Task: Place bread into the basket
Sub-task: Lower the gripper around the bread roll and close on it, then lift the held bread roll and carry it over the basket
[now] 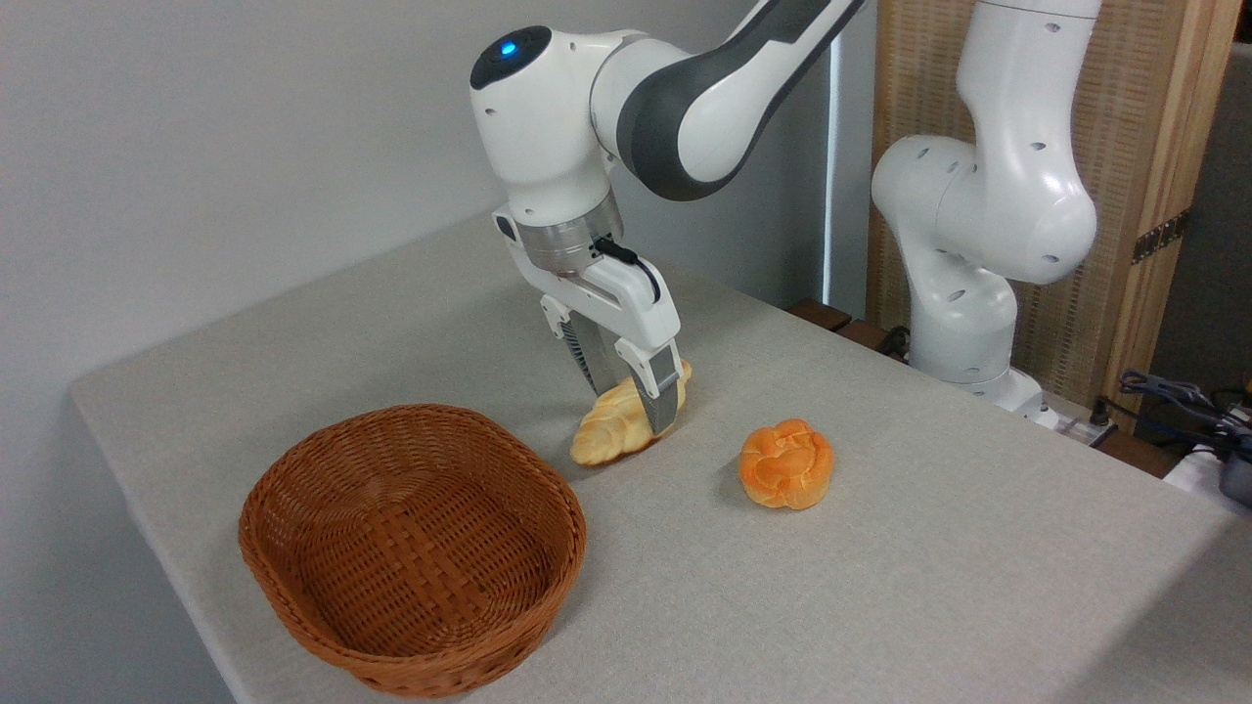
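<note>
The bread [611,430] is a pale golden braided loaf, tilted with its left end low near the table and its right end higher. My gripper [636,399] is open around the bread near its right half, one finger in front and one behind it. The basket [293,489], oval and reddish-brown wicker, sits to the lower left of the loaf with nothing inside it. A short gap of table separates the loaf's left tip from the basket's rim.
A round orange knotted bun [786,463] lies on the table right of the gripper. The arm's white base [963,323] stands at the back right. The grey table [880,587] ends at the left and front edges near the basket.
</note>
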Available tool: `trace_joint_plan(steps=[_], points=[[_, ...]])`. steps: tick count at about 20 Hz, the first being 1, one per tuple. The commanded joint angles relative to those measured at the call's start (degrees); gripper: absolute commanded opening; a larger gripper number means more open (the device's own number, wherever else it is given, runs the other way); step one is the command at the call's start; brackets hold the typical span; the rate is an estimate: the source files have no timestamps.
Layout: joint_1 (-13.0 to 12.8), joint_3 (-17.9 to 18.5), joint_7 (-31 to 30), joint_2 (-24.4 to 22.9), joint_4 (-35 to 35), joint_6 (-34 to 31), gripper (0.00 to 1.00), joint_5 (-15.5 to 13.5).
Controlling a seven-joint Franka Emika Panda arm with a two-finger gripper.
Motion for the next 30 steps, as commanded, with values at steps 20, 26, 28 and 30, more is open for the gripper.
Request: trace_joint_plan(steps=[20, 26, 28, 30], points=[[-0.1, 0.0, 1.5, -0.6, 1.0, 0.7, 0.39, -0.7], [-0.1, 0.1, 1.4, -2.0, 5.0, -2.4, 0.39, -0.7], [-0.1, 0.3, 1.4, -2.4, 7.7, -5.4, 0.39, -1.1], [-0.1, 0.5, 1.3, -2.4, 10.0, -7.0, 0.40, -1.2]])
